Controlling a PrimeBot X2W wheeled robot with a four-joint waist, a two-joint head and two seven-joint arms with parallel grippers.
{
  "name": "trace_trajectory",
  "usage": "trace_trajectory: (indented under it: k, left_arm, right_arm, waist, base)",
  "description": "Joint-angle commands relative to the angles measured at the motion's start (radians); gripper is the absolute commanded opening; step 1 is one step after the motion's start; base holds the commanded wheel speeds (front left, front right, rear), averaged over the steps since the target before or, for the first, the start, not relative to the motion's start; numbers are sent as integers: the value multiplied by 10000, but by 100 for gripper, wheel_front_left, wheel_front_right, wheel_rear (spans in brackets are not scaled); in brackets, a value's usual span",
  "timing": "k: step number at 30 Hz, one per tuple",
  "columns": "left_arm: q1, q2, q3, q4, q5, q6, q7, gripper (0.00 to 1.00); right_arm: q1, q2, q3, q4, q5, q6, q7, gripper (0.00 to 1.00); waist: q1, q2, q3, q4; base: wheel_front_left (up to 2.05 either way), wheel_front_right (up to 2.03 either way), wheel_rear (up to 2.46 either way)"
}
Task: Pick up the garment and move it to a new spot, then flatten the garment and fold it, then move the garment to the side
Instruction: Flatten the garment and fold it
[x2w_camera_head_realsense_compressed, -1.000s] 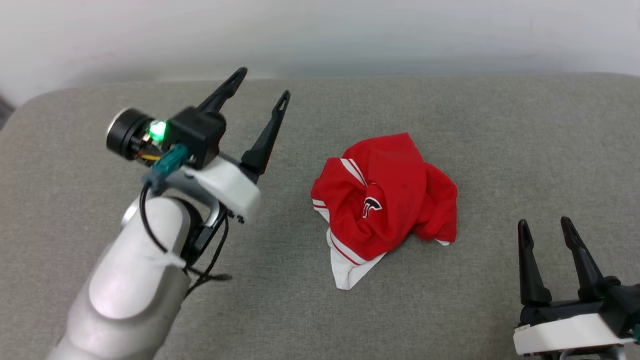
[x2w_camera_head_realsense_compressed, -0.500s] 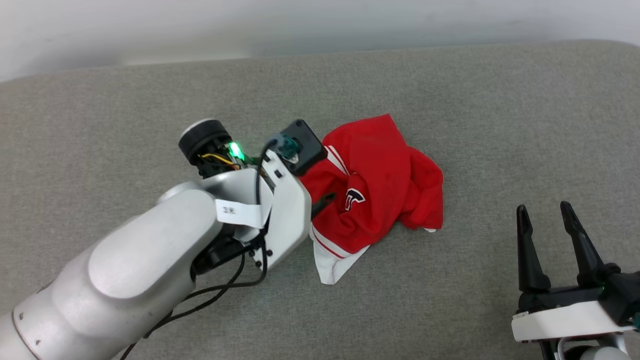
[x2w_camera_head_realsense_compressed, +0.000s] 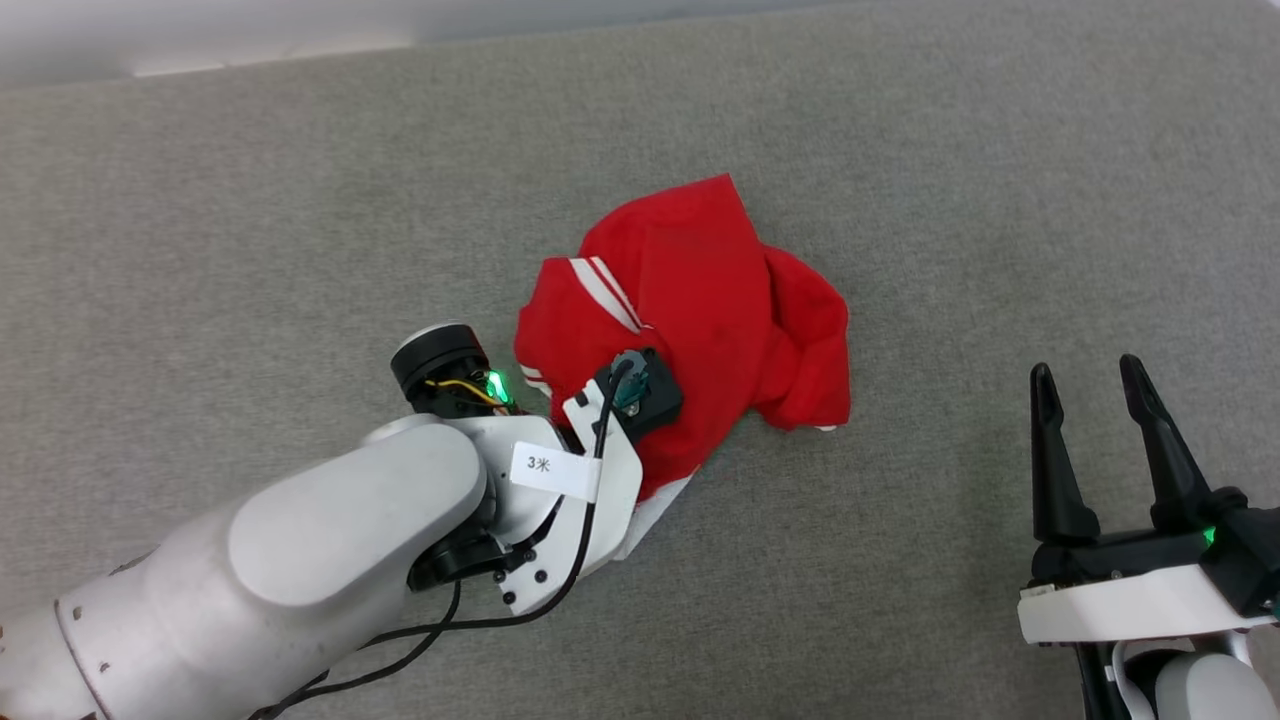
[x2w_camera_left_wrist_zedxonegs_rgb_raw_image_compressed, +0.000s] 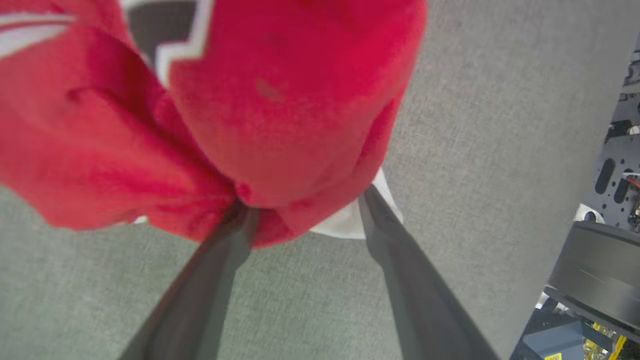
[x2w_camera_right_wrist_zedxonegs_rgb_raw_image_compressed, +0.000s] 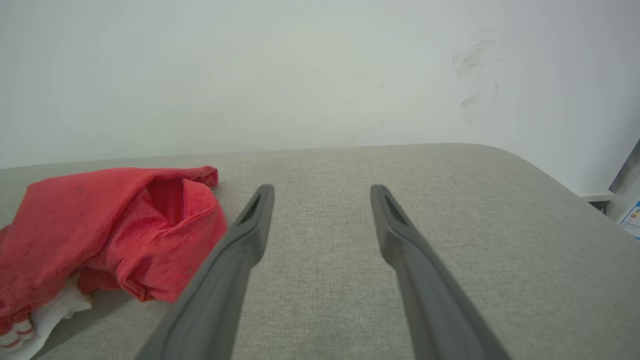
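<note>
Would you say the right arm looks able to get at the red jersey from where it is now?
Probably yes: bare grey cushion lies between the open right gripper and the jersey, and the left gripper is at its opposite side.

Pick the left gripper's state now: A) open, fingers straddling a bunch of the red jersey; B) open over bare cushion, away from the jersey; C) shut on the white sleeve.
A: the left wrist view shows the left gripper open, its fingers either side of a bulge of the garment.
</note>
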Motion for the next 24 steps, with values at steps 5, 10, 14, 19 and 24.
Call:
trace_trajectory:
  k: [5,10,14,19,24]
  left_arm:
    - [862,-28,-132,-284,373,-20,1473,100]
    - [1386,212,-259,-679,503,-34,2127,34]
    - [935,237,-206,-634,372,-34,1383,0]
    - [-108,369,-24,-535,209,3,-248,0]
    - [-622,858,271,-336,-11,1,-1573,0]
  right_arm:
    - [-328,21,92,-19,88,-3,-20,100]
    - [-429,21,82,0,100,-3,-20,100]
    - [-342,21,-2,54,71,-3,-20,100]
    - [-146,19,-88,88,16,-3,-20,100]
    - [115,19,-163,108,-53,-3,-20,100]
  waist:
    - [-1,0,527,-370]
    - [-1,0,648,-441]
    - [-1,0,499,-309]
    - [-1,0,34,46]
    - [-1,0,-459,530]
  base:
    - [0,0,0]
    - [0,0,0]
    - [0,0,0]
    - [0,0,0]
    - [0,0,0]
